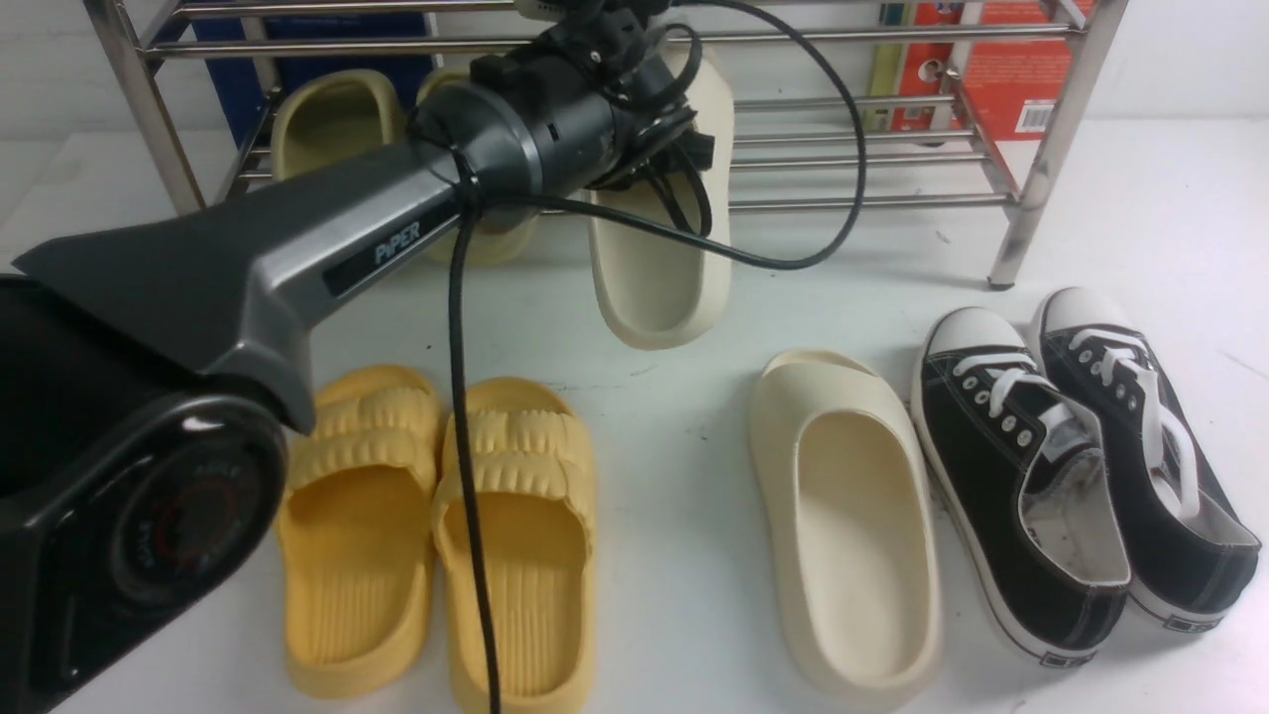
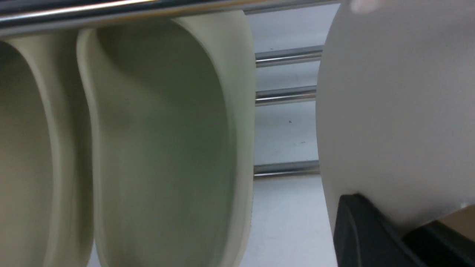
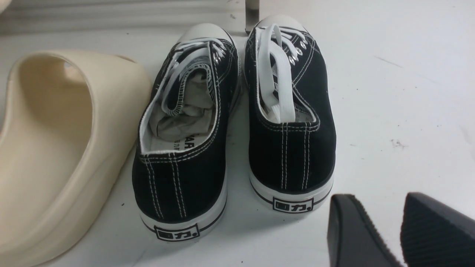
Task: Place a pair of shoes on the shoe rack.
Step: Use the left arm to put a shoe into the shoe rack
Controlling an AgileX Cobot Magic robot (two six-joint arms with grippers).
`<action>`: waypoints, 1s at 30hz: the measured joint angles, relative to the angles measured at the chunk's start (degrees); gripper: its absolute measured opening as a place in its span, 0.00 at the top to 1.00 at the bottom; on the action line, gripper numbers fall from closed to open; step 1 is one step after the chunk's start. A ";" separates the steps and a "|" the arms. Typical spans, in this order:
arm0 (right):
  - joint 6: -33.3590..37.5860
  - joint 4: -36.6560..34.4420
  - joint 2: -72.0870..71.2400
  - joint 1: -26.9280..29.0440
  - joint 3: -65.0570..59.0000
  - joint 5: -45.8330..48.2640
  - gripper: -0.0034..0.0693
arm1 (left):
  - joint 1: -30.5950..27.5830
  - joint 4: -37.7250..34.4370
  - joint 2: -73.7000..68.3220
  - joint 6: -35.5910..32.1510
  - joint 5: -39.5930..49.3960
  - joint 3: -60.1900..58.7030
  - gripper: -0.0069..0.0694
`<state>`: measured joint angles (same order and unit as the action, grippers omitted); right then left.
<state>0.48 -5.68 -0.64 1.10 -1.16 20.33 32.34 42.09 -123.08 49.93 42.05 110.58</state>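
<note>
My left gripper (image 2: pixel 392 208) is shut on one cream slipper (image 1: pixel 654 258), gripping its smooth strap (image 2: pixel 389 111). That slipper hangs tilted in front of the shoe rack (image 1: pixel 853 159), toe end up by the lower bars (image 2: pixel 285 94) and heel end just above the table. In the front view the left wrist hides the fingers. The other cream slipper (image 1: pixel 843 516) lies on the table at centre right, and the right wrist view shows it too (image 3: pixel 55 148). My right gripper (image 3: pixel 386 230) is open over bare table behind the sneakers' heels, holding nothing.
Two greenish-beige slides (image 1: pixel 337 119) (image 2: pixel 163 148) sit on the rack's lower tier, left of the held slipper. Yellow ribbed slides (image 1: pixel 436 535) lie at front left. Black canvas sneakers (image 1: pixel 1081 466) (image 3: pixel 237 122) stand right of the cream slipper. Boxes (image 1: pixel 1001 69) stand behind the rack.
</note>
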 joint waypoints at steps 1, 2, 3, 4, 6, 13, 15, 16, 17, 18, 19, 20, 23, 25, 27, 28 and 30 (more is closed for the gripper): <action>0.00 0.00 0.00 0.00 0.00 0.00 0.62 | -0.13 0.38 -0.83 -0.56 0.00 0.83 0.87; 0.00 0.00 0.00 0.00 0.00 0.00 0.62 | -0.13 0.67 -1.44 -0.92 -0.06 1.47 0.87; 0.00 0.00 0.00 0.00 0.00 0.00 0.62 | -0.13 1.04 -2.07 -1.16 -0.23 2.21 0.87; 0.00 0.00 0.00 0.00 0.00 0.00 0.62 | -0.13 1.55 -2.60 -1.31 -0.38 2.91 0.87; 0.00 -0.05 0.00 0.00 0.00 0.00 0.62 | -0.13 2.56 -3.58 -1.54 -0.70 4.12 0.87; 0.00 -0.05 0.00 0.00 0.00 0.00 0.62 | -0.81 5.44 -5.10 -1.58 -1.17 6.03 0.87; 0.00 0.00 0.00 0.00 0.00 0.00 0.62 | -1.29 5.74 -5.10 -1.22 -1.67 6.14 0.87; 0.00 0.00 0.00 0.00 0.00 0.00 0.62 | -1.55 5.80 -5.10 -0.89 -1.86 6.14 0.87; 0.00 0.00 0.00 0.00 0.00 0.00 0.62 | -1.56 5.80 -5.10 -0.82 -1.94 6.14 0.87; 0.00 0.00 0.00 0.00 0.00 0.00 0.62 | -1.85 6.03 -5.10 -0.11 -2.22 6.14 0.87; 0.00 0.00 0.00 0.00 0.00 0.00 0.62 | -1.91 6.43 -5.10 0.47 -2.63 6.14 0.87; 0.00 0.00 0.00 0.00 0.00 0.00 0.62 | -1.91 6.44 -5.10 0.48 -2.64 6.14 0.87; 0.00 0.00 0.00 0.00 0.00 0.00 0.62 | -1.91 6.69 -5.10 0.83 -4.27 6.14 0.87; 0.00 0.00 0.00 0.00 0.00 0.00 0.62 | -1.91 6.84 -5.40 0.87 -5.24 6.14 0.87; 0.00 0.00 0.00 0.00 0.00 0.00 0.62 | -2.15 7.08 -5.67 0.94 -6.52 6.14 0.87; 0.00 0.00 0.00 0.00 0.00 0.00 0.62 | -2.21 7.08 -5.81 1.08 -7.10 6.14 0.87; 0.00 0.00 0.00 0.00 0.00 0.00 0.62 | -2.44 7.27 -6.13 1.97 -8.22 6.14 0.87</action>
<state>0.48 -5.69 -0.64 1.10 -1.16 20.33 29.90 49.36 -129.21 51.90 33.83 116.72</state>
